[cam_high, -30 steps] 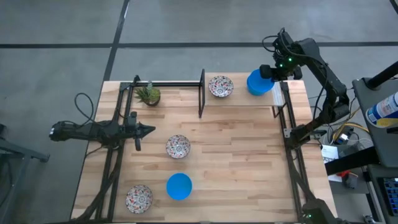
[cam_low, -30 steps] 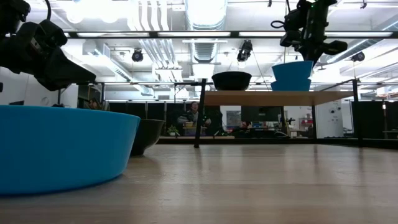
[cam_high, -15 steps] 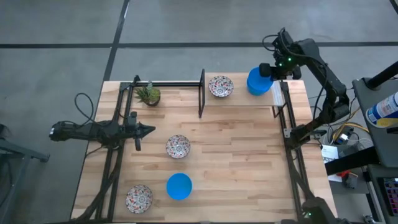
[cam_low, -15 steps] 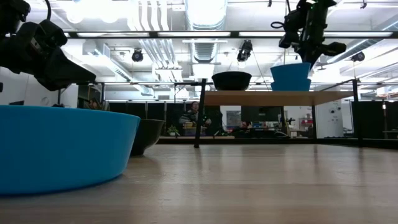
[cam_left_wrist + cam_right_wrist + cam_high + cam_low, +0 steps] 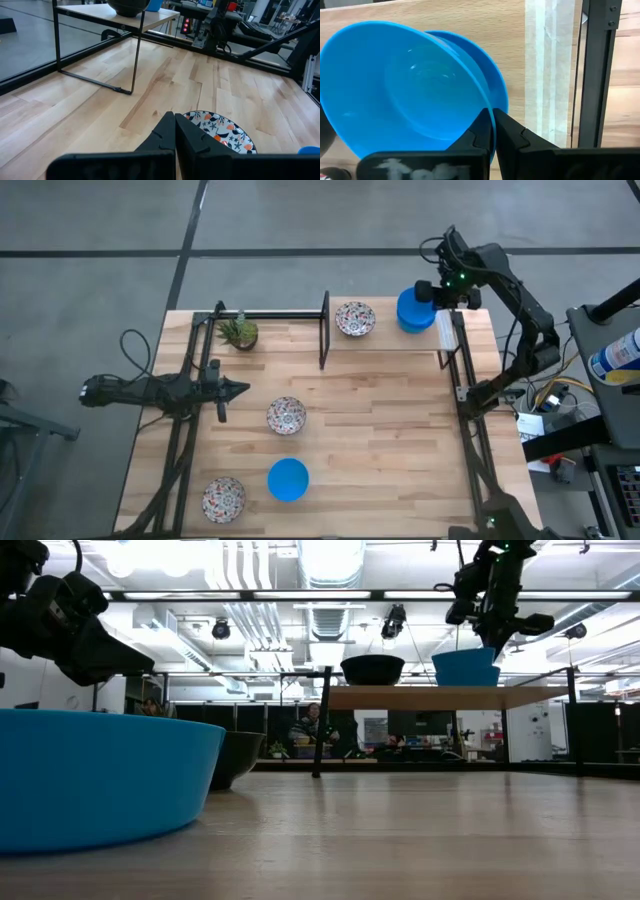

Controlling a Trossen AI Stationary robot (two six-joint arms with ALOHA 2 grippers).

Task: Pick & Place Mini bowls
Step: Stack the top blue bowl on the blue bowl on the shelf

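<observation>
Two plain blue mini bowls sit stacked on the raised shelf at the table's far right. My right gripper is shut on the upper one, and the lower one shows behind it. A patterned bowl rests on the same shelf. On the table lie two patterned bowls and a blue one. My left gripper hovers shut over the table's left side, just short of the middle patterned bowl. My right gripper pinches the upper blue bowl by its rim on the side toward the table's right edge, one finger inside and one outside. The fingers come from above, pointing down. The bowl sits tilted, nested in the lower blue bowl on the shelf.
A small potted plant stands at the far left. A black frame post holds the wooden shelf. Another black post stands close to the right of the stacked bowls. People sit in the room beyond the table.
My right gripper has sunk a little and shifted slightly toward the table's left, staying shut. The blue bowl it holds has dropped lower into the blue bowl beneath it, so the stack looks shorter in the low view.
</observation>
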